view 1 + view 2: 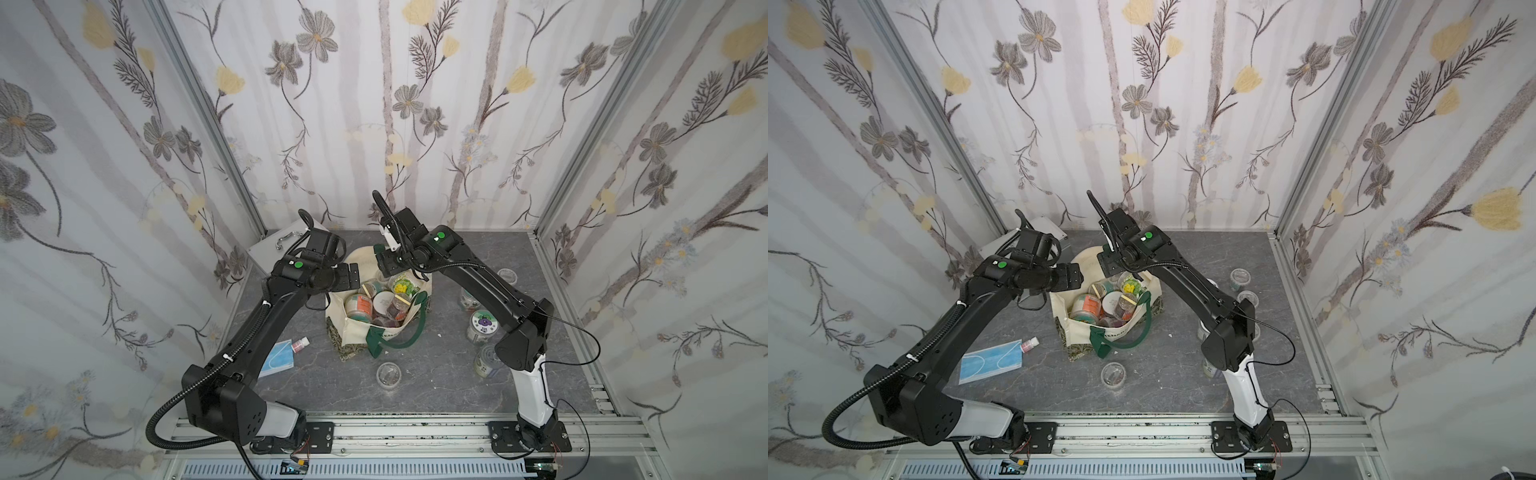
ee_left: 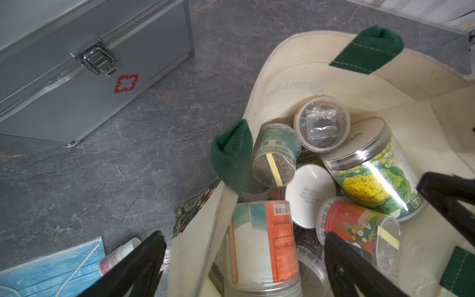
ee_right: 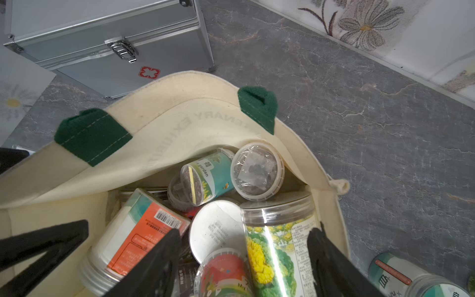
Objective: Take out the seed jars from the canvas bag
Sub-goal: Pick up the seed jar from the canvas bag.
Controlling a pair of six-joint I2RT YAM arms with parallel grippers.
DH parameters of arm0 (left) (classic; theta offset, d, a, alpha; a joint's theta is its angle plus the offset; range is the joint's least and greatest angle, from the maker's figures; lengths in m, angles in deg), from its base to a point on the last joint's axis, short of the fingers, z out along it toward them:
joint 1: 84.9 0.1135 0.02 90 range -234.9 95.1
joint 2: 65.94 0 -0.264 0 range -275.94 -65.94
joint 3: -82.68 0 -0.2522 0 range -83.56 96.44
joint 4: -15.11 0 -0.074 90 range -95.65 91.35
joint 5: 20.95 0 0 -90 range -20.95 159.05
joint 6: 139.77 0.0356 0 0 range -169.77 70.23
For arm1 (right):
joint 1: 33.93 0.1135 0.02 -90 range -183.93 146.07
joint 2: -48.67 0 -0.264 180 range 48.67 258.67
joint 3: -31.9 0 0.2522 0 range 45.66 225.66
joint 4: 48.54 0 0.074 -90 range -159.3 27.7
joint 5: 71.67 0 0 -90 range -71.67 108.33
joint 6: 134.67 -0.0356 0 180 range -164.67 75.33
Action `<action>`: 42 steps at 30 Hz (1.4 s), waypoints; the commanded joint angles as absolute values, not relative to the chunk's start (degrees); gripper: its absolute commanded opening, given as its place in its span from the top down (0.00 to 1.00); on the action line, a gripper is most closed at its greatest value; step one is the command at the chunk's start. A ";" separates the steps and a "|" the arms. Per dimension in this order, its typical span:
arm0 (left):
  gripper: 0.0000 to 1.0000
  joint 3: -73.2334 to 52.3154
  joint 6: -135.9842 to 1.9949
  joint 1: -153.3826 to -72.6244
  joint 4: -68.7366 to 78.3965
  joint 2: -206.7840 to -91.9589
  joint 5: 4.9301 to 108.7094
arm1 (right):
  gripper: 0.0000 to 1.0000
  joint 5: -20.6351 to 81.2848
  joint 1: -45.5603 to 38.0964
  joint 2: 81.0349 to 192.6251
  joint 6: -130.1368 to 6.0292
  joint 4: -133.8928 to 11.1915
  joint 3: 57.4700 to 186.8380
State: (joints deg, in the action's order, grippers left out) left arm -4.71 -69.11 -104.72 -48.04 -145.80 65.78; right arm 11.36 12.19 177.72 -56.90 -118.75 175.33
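Seed jars [image 2: 272, 154]: I count most in the canvas bag [image 1: 353, 330], frame centre; a few out on the tabletop [image 1: 436, 365], right side. Left tool [image 2: 244, 236] wide open; right tool [image 3: 248, 230] part-open over yellow-flower jar [image 3: 272, 257], gripping nothing.

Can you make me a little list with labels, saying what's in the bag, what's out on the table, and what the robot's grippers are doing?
bag: canvas bag stands open, many seed jars inside
left gripper: open, one jaw outside the bag wall, one inside
right gripper: reaching into the bag, yellow-flower jar between its jaws; grip unclear
jars out: clear jar in front of the bag, purple-lid jar by the right arm
other stuff: silver case, blue mask, pink bottle
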 commanded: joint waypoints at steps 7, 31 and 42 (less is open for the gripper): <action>0.02 -7.88 -70.52 -104.59 -45.14 -143.03 64.26 | 0.21 6.51 12.21 183.66 -55.28 -120.33 175.96; 0.03 -9.61 -70.87 -104.64 -44.62 -141.88 64.22 | 0.09 3.73 11.74 190.17 -56.42 -120.91 176.74; 0.03 -10.23 -71.45 -104.59 -44.37 -140.20 64.26 | 0.23 10.95 11.49 183.02 -58.46 -115.02 178.38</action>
State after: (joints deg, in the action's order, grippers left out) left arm -9.87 -70.83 -104.72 -45.41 -140.94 63.92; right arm 8.02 11.58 185.06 -57.09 -120.67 177.78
